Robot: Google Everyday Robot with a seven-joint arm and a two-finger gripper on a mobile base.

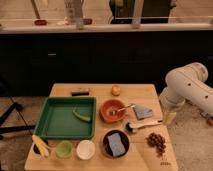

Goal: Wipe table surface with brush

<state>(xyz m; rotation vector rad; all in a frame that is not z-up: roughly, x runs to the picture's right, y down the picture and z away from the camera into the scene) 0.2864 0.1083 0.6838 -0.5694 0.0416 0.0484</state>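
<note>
The brush (143,124) lies flat on the table surface (100,91) at the right, its dark head towards the middle and its white handle pointing at the right edge. The white arm comes in from the right and bends down. My gripper (168,117) hangs at the table's right edge, in my view right by the end of the brush handle. I cannot tell whether it touches the handle.
A green tray (50,122) with a green pod sits at the left. An orange bowl (106,111) holds a metal spoon. Also here are a grey cloth (143,112), a dark bowl with a sponge (116,143), brown nuts (157,141), two cups (85,149), a black bar (80,92) and an orange fruit (116,90).
</note>
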